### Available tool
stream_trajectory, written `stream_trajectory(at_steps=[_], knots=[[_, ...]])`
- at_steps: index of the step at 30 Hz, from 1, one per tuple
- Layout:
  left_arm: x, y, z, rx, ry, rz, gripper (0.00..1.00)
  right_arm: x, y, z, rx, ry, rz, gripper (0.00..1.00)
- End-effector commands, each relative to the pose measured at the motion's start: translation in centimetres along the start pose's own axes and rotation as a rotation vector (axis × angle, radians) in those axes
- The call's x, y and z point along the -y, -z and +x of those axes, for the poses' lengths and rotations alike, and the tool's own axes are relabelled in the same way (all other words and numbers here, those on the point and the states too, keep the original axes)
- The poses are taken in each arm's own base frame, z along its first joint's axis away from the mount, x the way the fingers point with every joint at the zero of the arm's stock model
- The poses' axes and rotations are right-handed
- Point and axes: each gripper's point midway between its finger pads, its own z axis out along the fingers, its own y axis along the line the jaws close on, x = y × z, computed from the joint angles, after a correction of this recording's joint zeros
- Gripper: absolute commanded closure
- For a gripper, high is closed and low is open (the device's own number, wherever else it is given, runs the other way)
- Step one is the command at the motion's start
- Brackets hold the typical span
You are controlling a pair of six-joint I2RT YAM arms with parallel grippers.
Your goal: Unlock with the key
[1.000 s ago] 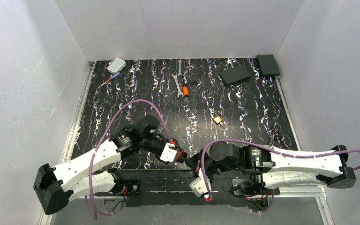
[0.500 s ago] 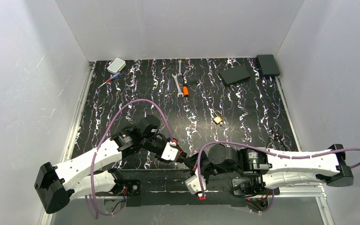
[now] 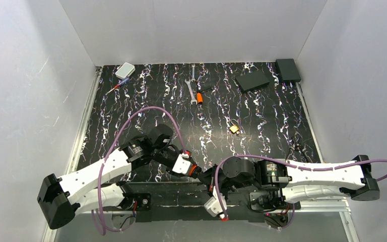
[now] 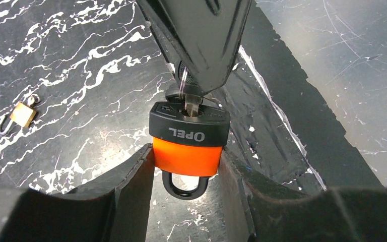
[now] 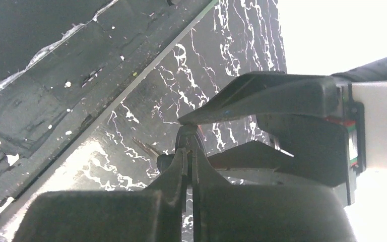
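Above the middle of the tabletop's near edge, the left pincer (image 4: 187, 174) clamps the orange padlock (image 4: 189, 146) by its sides. The key (image 4: 191, 103) sits in its keyway, pinched by the closed right pincer (image 5: 188, 151). That wrist has rolled round over the last second, likely the unlocking turn, though the shackle (image 4: 183, 189) still looks seated.

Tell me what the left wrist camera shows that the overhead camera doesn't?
Only the left wrist view: an orange-and-black padlock marked OPEL, clamped between the left fingers, with a small silvery key in its top, pinched by the right fingers. Only the overhead view: both white arms, two silver wrenches, a white box and two flat black boxes. Both: the small brass padlock lying on the black marbled table.
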Motion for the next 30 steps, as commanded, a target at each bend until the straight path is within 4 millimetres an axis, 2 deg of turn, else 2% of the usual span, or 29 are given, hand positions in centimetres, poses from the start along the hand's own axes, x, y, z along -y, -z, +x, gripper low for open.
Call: stream_trajectory(at_steps=[1, 10, 14, 17, 23, 30], knots=[[-0.9, 0.2, -4.9, 0.146, -0.118, 0.035, 1.00, -3.0, -0.4, 0.6, -0.009, 0.101, -0.123, 0.99], [-0.9, 0.2, -4.9, 0.141, -0.129, 0.033, 1.00, -1.0, -0.6, -0.3, 0.027, -0.030, 0.006, 0.99], [-0.8, 0.2, -5.0, 0.144, -0.131, 0.034, 1.00, 0.5, -0.6, -0.2, 0.023, -0.116, 0.097, 0.99], [-0.9, 0.3, -5.2, 0.147, -0.131, 0.033, 1.00, 1.0, -0.6, 0.2, -0.002, -0.185, 0.129, 0.99], [-0.6, 0.5, -6.1, 0.175, -0.140, 0.042, 1.00, -1.4, -1.1, 1.2, -0.029, -0.185, 0.071, 0.99], [-0.1, 0.9, -7.2, 0.216, -0.158, 0.056, 1.00, -1.3, -1.7, 2.1, -0.073, -0.163, 0.085, 0.99]])
